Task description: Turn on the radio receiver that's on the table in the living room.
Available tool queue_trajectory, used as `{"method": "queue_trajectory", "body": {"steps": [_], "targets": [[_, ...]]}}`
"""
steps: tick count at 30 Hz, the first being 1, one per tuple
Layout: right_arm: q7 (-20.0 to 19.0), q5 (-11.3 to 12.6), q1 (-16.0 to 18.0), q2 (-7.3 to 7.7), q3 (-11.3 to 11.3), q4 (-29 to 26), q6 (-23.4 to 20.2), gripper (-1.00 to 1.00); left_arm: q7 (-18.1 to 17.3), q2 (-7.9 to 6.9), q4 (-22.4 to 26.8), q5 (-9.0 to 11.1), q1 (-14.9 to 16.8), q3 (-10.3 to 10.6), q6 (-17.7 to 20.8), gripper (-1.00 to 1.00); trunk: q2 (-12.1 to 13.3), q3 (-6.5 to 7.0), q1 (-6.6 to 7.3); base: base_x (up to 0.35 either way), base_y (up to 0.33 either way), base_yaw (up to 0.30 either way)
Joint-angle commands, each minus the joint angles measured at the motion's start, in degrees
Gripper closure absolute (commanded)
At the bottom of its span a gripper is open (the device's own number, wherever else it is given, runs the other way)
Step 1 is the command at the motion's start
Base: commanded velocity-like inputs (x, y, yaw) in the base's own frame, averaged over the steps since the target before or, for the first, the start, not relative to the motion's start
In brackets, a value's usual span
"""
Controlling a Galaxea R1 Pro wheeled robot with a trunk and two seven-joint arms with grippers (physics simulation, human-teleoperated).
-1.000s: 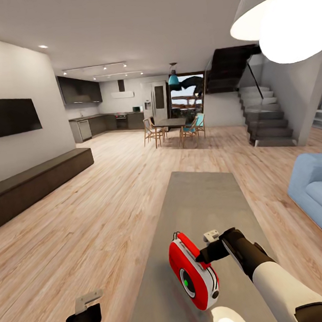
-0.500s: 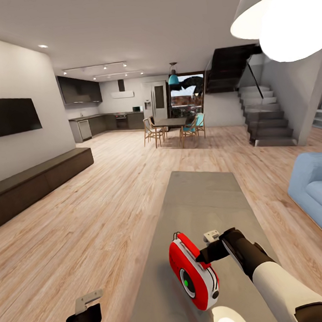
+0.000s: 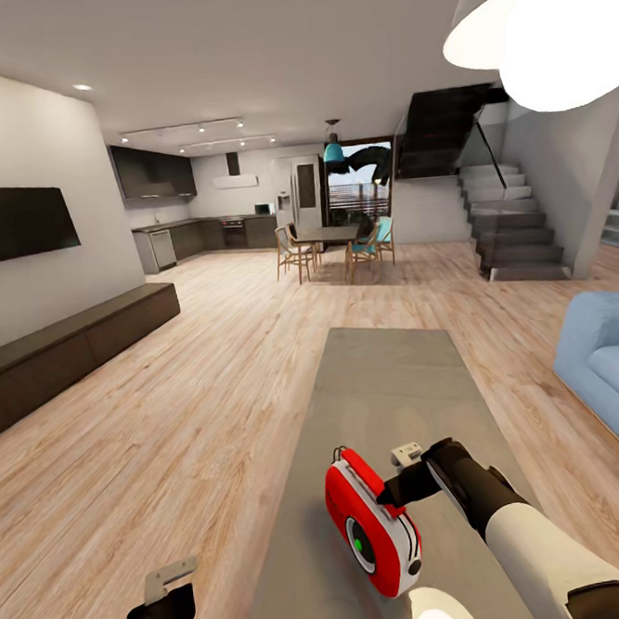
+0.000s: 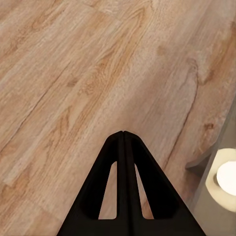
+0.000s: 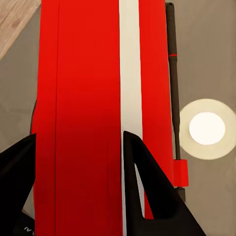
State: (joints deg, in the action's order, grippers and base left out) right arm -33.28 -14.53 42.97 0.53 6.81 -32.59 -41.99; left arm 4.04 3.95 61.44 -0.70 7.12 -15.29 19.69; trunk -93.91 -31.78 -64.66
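Glossy red rounded radio [image 3: 373,522] on matte grey coffee table [image 3: 389,378]; right gripper [image 5: 78,147] spread around it, left gripper [image 4: 123,135] closed over plank floor [image 4: 73,73]

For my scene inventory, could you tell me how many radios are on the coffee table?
1. The radio receiver stands on the near end of the table, with the right gripper against its back. Nothing else sits on the visible tabletop.

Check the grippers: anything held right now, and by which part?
Right gripper: its fingers straddle the red body of the radio receiver, one on each side; whether they actually clamp it cannot be told. Left gripper: fingers together over the floor, nothing held.
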Motion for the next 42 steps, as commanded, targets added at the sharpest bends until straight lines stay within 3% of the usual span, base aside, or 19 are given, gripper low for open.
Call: {"method": "queue_trajectory", "body": {"steps": [1, 9, 38, 39, 42], "targets": [[-0.01, 0.38, 0.01, 0.00, -0.04, 0.00, -0.09, 1.00, 0.00, 0.00, 0.00, 0.00, 0.00, 0.00, 0.00, 1.00, 0.00, 0.00, 0.00, 0.000, 0.000, 0.000], [-0.11, 0.38, 0.01, 0.00, -0.04, 1.08, -0.08, 1.00, 0.00, 0.00, 0.00, 0.00, 0.00, 0.00, 0.00, 1.00, -2.41, -1.07, -1.32, 0.000, 0.000, 0.000], [-0.40, 0.38, 0.01, 0.00, -0.04, 1.39, -0.04, 1.00, 0.00, 0.00, -0.04, 0.00, 0.00, 0.00, 0.00, 1.00, -4.01, -1.79, -2.20, 0.000, 0.000, 0.000], [-0.33, 0.38, 0.01, 0.00, -0.04, 1.39, -0.07, -1.00, 0.00, 0.00, -0.06, 0.00, 0.00, 0.00, 0.00, 1.00, -4.01, -1.79, -2.20, 0.000, 0.000, 0.000], [-0.19, 0.38, 0.01, 0.00, 0.01, 1.46, -0.04, -1.00, 0.00, 0.00, -0.07, -0.01, 0.00, 0.00, 0.00, 1.00, -4.01, -1.79, -2.20, 0.000, 0.000, 0.000]]}}
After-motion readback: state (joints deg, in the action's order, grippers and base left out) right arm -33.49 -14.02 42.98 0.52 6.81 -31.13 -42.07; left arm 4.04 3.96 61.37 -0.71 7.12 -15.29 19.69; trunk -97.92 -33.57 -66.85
